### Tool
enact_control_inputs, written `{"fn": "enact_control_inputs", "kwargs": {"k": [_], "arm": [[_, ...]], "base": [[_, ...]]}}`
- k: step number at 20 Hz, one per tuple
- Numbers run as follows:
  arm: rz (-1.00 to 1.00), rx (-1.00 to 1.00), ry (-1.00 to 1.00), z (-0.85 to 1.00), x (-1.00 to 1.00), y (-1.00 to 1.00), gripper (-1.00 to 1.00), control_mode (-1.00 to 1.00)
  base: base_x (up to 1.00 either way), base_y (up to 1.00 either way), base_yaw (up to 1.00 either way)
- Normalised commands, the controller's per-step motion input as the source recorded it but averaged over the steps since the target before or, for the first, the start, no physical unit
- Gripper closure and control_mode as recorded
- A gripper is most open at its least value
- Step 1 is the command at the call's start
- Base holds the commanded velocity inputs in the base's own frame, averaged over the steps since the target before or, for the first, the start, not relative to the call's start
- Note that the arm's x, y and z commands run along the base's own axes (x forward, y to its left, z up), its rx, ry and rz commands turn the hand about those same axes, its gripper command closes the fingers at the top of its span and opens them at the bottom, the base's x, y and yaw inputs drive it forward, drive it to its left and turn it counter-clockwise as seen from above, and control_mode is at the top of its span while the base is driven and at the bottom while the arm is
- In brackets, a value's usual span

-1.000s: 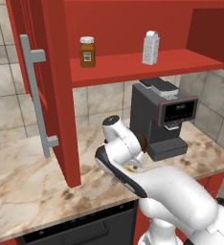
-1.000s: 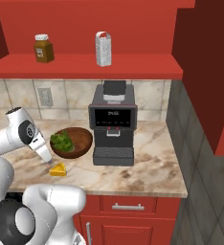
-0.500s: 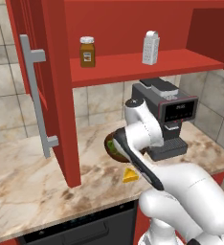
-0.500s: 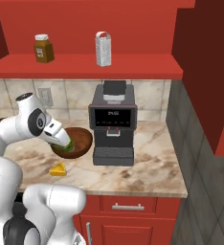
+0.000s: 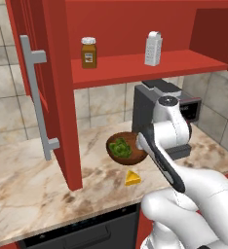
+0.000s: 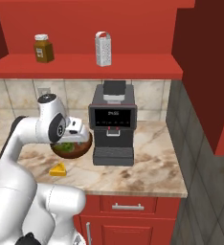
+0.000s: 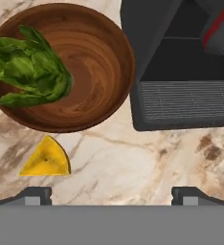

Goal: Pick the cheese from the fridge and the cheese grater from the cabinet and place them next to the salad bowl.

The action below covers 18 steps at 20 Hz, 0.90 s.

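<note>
Since the cheese point(image 7: 46, 158) already sits beside the bowl point(image 7: 92, 57), the claw point(image 7: 111, 194) hangs spread and empty, grater point(image 6: 103, 49) on the cabinet shelf point(image 6: 85, 72) next.

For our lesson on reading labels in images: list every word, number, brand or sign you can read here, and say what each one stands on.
No text can be read.
Coffee machine: faint pale marks on its dark display, too small and blurred to read.
Brown jar: a label band, blurred, no letters to make out.
Cheese grater: dotted faces, no writing.

We see the yellow cheese wedge point(image 7: 46, 159) lower left, just below the round wooden salad bowl point(image 7: 97, 62), the dark coffee machine point(image 7: 181, 72) at right.
</note>
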Motion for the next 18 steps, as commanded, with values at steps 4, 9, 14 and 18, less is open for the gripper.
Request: {"fn": "enact_control_inputs", "kwargs": {"k": [4, 9, 14, 18], "arm": [[0.27, 0.02, -0.02, 0.41, -0.35, -0.07, -1.0, -1.0], [0.16, 0.05, -0.02, 0.56, -0.34, -0.05, -1.0, -1.0], [-0.01, 0.06, -0.01, 0.57, -0.5, -0.26, -1.0, -1.0], [-0.15, 0.04, 0.0, 0.71, -0.24, -0.2, -1.0, -1.0]], "base": [[0.0, 0.0, 0.0], [0.0, 0.0, 0.0], [0.0, 0.0, 0.0], [0.0, 0.0, 0.0]]}}
